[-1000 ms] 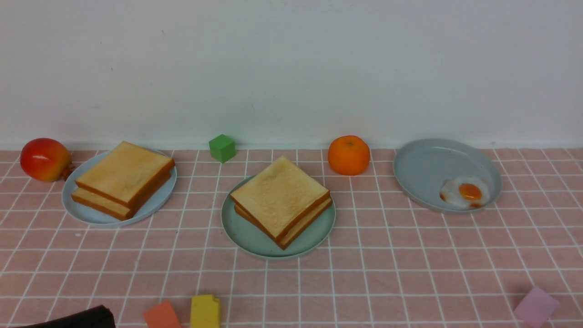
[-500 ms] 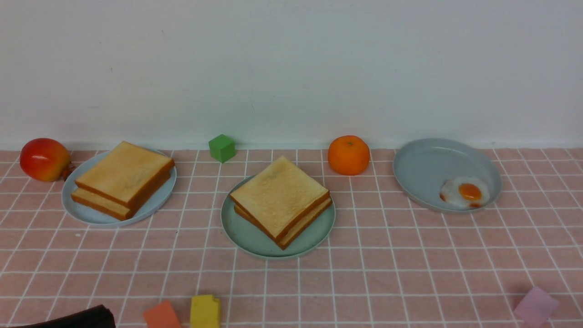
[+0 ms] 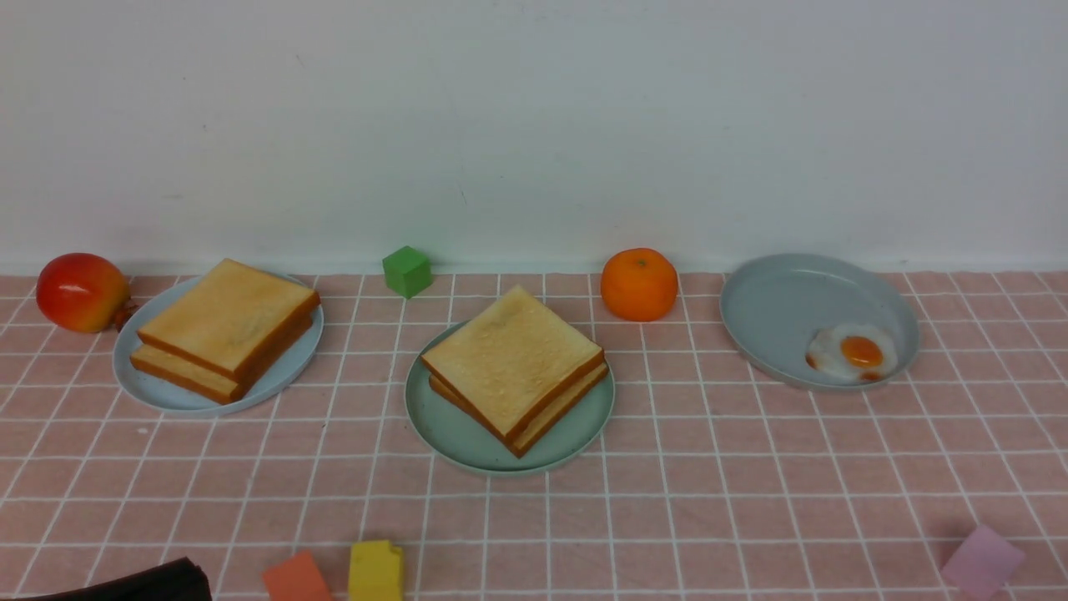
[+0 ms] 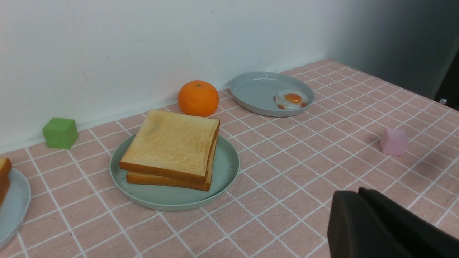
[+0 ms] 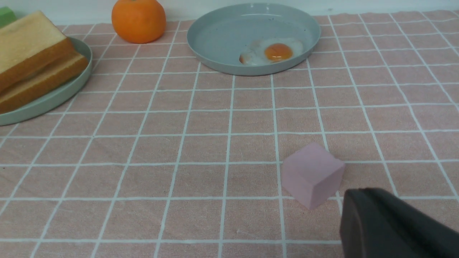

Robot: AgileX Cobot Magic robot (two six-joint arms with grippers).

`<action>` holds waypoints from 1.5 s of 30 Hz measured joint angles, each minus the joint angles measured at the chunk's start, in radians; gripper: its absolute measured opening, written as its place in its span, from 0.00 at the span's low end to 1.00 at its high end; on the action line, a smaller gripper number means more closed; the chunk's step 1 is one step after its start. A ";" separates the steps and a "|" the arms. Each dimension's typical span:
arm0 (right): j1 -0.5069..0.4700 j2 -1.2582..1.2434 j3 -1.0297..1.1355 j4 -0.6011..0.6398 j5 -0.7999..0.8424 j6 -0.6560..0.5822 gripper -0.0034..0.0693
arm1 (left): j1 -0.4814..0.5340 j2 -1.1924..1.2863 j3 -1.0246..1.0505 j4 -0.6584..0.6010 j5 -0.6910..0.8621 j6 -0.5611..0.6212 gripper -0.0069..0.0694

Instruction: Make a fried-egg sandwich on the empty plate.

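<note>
The sandwich [image 3: 513,367], 2 toast slices, sits on the green plate [image 3: 450,434] mid-table, open cloth [image 3: 667,501] in front. Left gripper [image 4: 373,229] and right gripper [image 5: 387,225] stand well apart from it; their jaws are shut.

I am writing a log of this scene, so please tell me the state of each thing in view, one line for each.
mint-green plate: holds two stacked toast slices.
toast stack: closed, no egg visible between the slices.
pale blue plate: holds two more slices.
grey dish: holds one fried egg at its rim.
orange: whole, on the cloth.
left gripper: shut, holding nothing.
right gripper: partly seen, shut.
</note>
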 joint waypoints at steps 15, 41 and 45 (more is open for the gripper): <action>0.000 0.000 0.000 -0.001 0.000 0.000 0.05 | 0.263 -0.115 0.080 -0.015 -0.039 -0.011 0.07; 0.000 0.000 0.000 -0.001 0.001 0.000 0.07 | 0.663 -0.260 0.276 -0.072 0.200 -0.079 0.07; 0.000 0.000 0.000 -0.001 0.001 0.000 0.08 | 0.663 -0.260 0.276 -0.072 0.200 -0.079 0.07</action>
